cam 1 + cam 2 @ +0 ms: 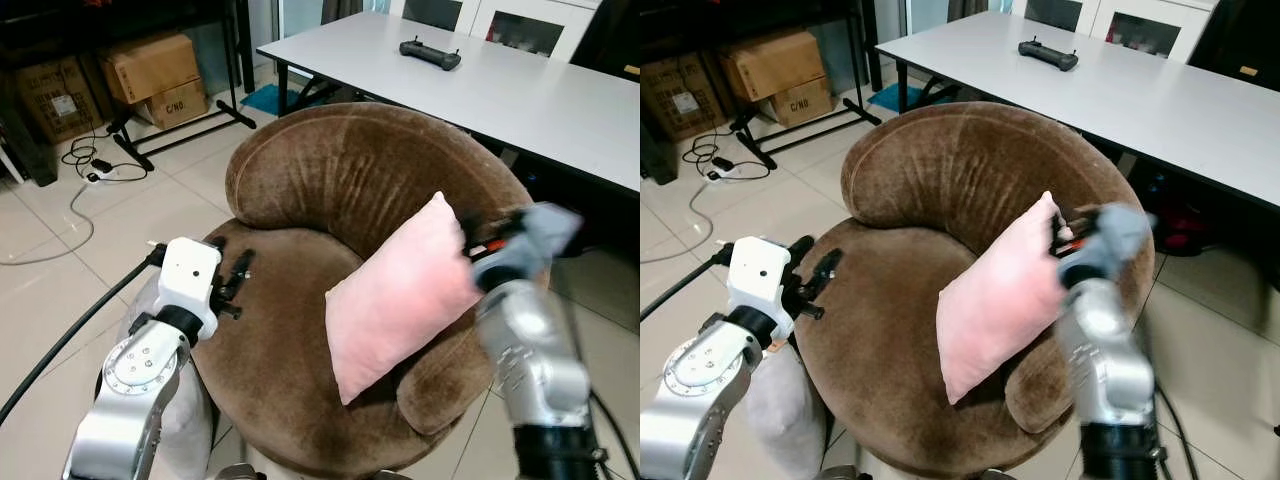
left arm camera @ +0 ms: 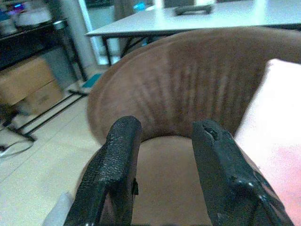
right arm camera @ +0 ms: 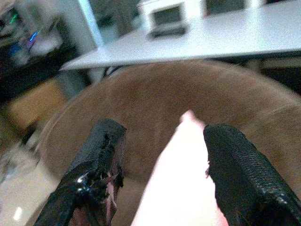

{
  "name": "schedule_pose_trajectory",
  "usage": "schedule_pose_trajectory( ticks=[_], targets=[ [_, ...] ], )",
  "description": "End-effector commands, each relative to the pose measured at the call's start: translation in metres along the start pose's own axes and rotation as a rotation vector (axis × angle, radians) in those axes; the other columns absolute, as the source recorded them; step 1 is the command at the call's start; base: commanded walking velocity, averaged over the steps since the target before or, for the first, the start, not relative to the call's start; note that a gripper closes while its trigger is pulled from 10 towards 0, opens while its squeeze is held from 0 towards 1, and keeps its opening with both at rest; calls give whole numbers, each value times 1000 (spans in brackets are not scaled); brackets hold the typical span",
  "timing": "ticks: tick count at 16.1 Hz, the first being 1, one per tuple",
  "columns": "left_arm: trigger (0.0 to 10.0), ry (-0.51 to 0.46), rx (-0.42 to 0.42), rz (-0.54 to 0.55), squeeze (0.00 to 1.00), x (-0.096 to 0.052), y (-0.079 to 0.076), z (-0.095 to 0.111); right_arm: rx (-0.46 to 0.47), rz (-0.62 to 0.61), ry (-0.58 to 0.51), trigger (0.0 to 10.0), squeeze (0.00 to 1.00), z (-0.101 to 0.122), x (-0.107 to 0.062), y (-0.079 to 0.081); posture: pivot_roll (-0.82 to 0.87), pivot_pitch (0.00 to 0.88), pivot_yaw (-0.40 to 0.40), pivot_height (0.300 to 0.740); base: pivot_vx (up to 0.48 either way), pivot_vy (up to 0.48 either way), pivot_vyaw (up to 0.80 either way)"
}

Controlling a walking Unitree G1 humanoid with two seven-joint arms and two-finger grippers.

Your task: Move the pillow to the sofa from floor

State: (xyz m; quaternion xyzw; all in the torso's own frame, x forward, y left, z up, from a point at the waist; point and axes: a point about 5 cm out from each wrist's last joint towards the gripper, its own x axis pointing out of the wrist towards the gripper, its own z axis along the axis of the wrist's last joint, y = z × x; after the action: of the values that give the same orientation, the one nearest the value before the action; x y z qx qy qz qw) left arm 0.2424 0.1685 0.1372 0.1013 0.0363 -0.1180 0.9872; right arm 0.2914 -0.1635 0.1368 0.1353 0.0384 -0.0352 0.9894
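Pink pillow (image 1: 398, 295) on brown round sofa (image 1: 300, 180), leaning against right armrest, long axis diagonal, upper corner toward backrest. Right gripper (image 3: 162, 160) open, in the air clear of that upper corner. Left gripper (image 2: 164, 155) open, empty, over seat's left edge. Head views add white table (image 1: 520, 85) with black controller (image 1: 430, 53).

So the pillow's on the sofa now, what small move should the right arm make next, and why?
Probably draw the right end effector straight back. The pink pillow already leans on the brown sofa, and the open fingers are clear of it, so nothing is left to carry.
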Motion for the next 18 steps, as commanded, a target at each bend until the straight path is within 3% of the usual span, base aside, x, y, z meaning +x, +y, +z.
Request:
schedule_pose_trajectory(
  ticks=[1,2,7,18],
  targets=[
    [10000,2,7,34,0,0,0,-2,-68,44,20,10000,0,0,-3,8,83,0,-36,740,0,0,0],
    [10000,1,10,43,0,-1,0,-3,-122,69,31,10000,0,-4,-4,11,93,0,-44,740,0,0,0],
    [10000,-7,4,89,0,-5,-3,-5,-173,91,85,10000,0,-10,-4,12,102,0,-65,740,0,0,0],
    [10000,-22,-38,121,0,-3,-4,-4,-164,92,125,10000,0,-11,0,13,110,0,-80,740,0,0,0]
  ],
)
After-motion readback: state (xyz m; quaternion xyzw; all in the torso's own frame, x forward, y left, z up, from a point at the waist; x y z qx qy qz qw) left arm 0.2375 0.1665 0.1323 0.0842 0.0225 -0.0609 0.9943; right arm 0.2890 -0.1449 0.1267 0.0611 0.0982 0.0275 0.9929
